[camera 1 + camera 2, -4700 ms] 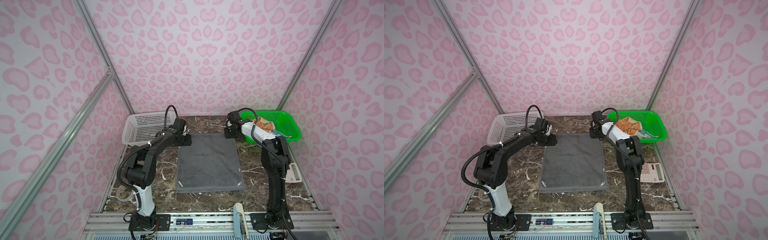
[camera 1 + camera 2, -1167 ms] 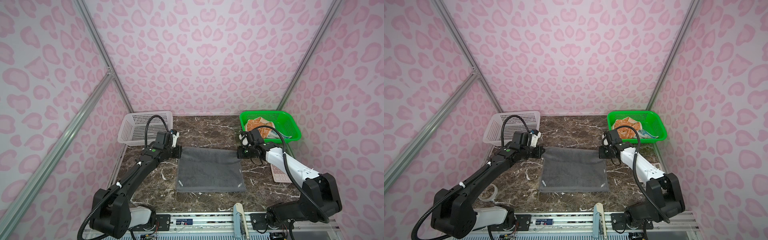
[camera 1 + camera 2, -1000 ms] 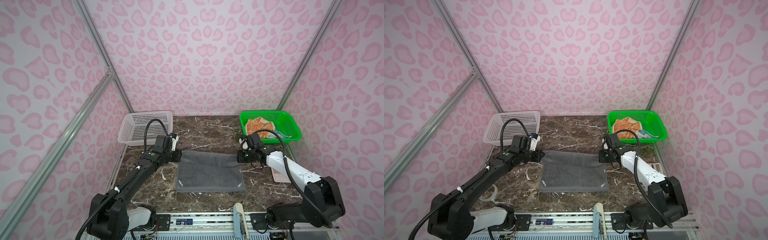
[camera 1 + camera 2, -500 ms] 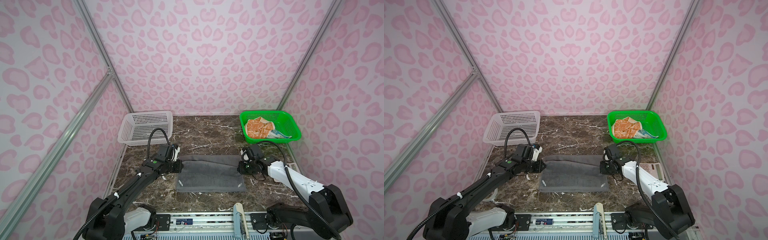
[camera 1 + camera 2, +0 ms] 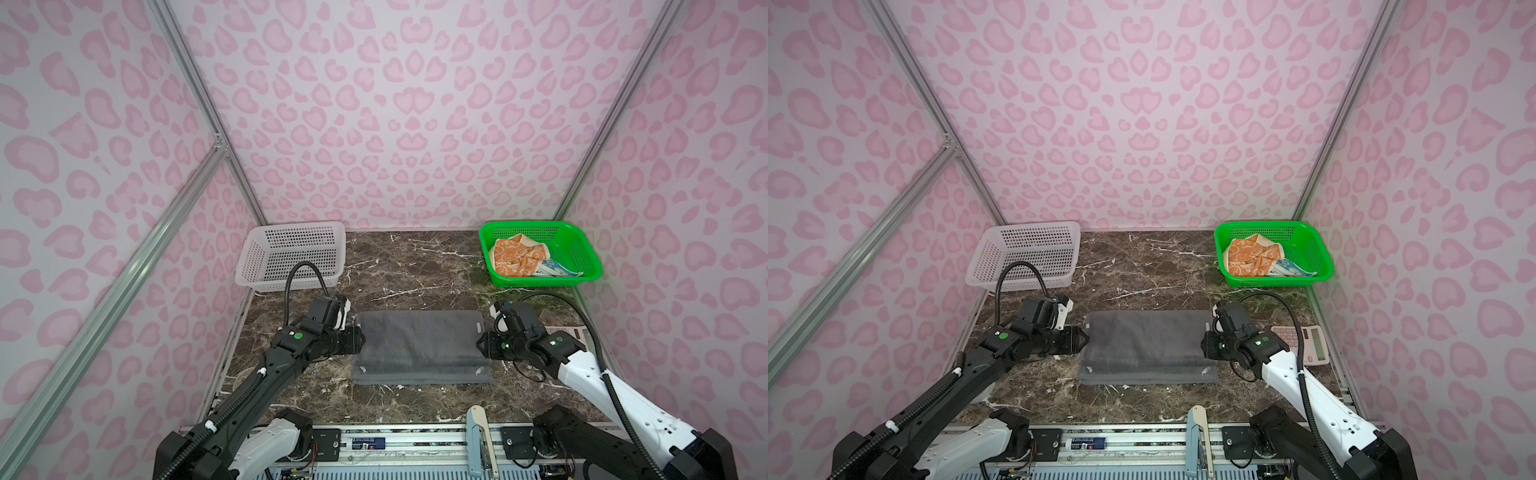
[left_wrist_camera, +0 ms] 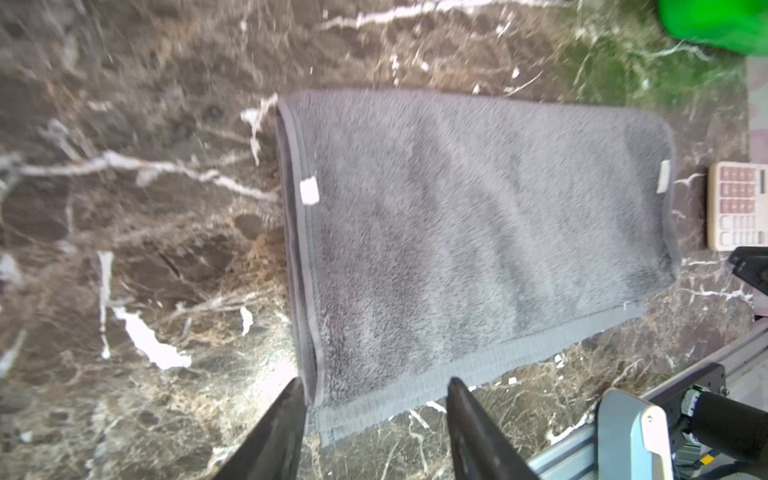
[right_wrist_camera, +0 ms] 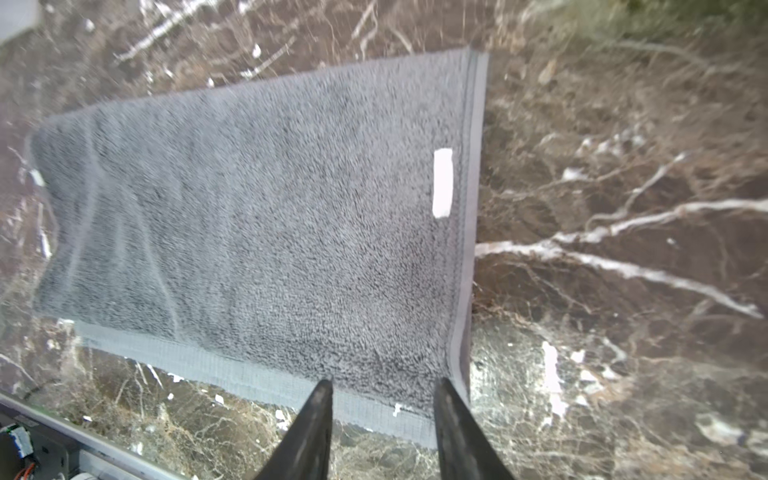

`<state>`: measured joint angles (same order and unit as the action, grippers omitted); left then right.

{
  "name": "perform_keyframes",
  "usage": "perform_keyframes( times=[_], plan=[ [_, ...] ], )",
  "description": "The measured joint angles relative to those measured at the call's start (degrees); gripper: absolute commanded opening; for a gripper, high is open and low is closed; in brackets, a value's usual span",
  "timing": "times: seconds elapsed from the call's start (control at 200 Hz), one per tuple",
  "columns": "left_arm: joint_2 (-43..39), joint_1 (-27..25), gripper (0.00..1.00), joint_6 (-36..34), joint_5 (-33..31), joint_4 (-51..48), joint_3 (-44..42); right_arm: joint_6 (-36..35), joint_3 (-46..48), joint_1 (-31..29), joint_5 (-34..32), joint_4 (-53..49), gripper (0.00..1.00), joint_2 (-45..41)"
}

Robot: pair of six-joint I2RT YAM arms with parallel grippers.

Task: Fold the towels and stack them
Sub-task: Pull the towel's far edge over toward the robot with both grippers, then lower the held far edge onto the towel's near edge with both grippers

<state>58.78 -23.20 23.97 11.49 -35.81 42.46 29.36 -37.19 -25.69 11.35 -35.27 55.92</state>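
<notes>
Here, folded grey towel (image 5: 419, 345), both jaws parted.

A white perforated plastic basket (image 5: 253, 257) stands on the brown, white-veined marble tabletop (image 5: 415, 270), well beyond the left gripper (image 5: 361, 338) toward the back. A green perforated plastic basket (image 5: 540, 280) stands just as far beyond the right gripper (image 5: 480, 345). A cream pocket calculator with pink keys (image 5: 1308, 345) lies near the right gripper on its outer side, and pink leopard-spot wall panels (image 5: 395, 124) rise all round both grippers.
</notes>
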Motion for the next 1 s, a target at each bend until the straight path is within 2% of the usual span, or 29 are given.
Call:
perform_keyframes(
  times=[0.09, 0.26, 0.345, 0.445, 0.495, 0.735, 0.815, 0.865, 0.925, 0.955, 1.005],
  plan=[
    [1.9, 0.0, 0.56, 0.0, 0.0, 0.6, 1.5, -0.1, -0.7, 0.1, 0.3, 2.1, 0.38, 1.9],
    [9.8, -1.0, 0.52, 1.5, 2.1, 5.7, 3.6, -1.1, -4.7, -0.2, 2.9, 6.2, 0.32, 11.8],
    [14.3, -2.7, 0.47, 2.7, 3.3, 8.7, 4.6, -1.6, -7.1, -0.7, 3.9, 7.3, 0.29, 17.8],
    [19.1, -4.1, 0.37, 3.5, 4.1, 11.0, 5.0, -2.0, -7.5, -2.4, 4.4, 7.0, 0.28, 23.0],
    [20.6, -4.2, 0.31, 4.1, 4.1, 11.4, 4.5, -2.0, -6.7, -3.3, 4.5, 6.8, 0.28, 24.4],
    [23.7, -4.3, 0.21, 4.9, 1.9, 9.4, -1.0, -1.5, -2.2, -4.3, 4.9, 8.4, 0.27, 25.7],
    [23.6, -4.3, 0.22, 4.9, 1.1, 8.6, -1.1, -1.5, -2.0, -4.3, 4.7, 8.2, 0.32, 24.7],
    [23.0, -4.4, 0.27, 4.8, 0.6, 8.2, -1.1, -1.6, -2.3, -4.3, 4.3, 6.9, 0.37, 23.8],
    [21.5, -4.4, 0.35, 4.9, 0.0, 6.8, -0.8, -1.7, -3.0, -4.3, 3.4, 5.0, 0.39, 22.3],
    [20.5, -4.3, 0.45, 4.9, -0.4, 5.9, -0.3, -2.0, -3.3, -4.2, 2.9, 4.4, 0.41, 21.7],
    [19.3, -4.3, 0.51, 4.9, -0.7, 5.2, 0.6, -2.0, -3.8, -3.7, 2.1, 3.3, 0.43, 20.4]
  ],
)
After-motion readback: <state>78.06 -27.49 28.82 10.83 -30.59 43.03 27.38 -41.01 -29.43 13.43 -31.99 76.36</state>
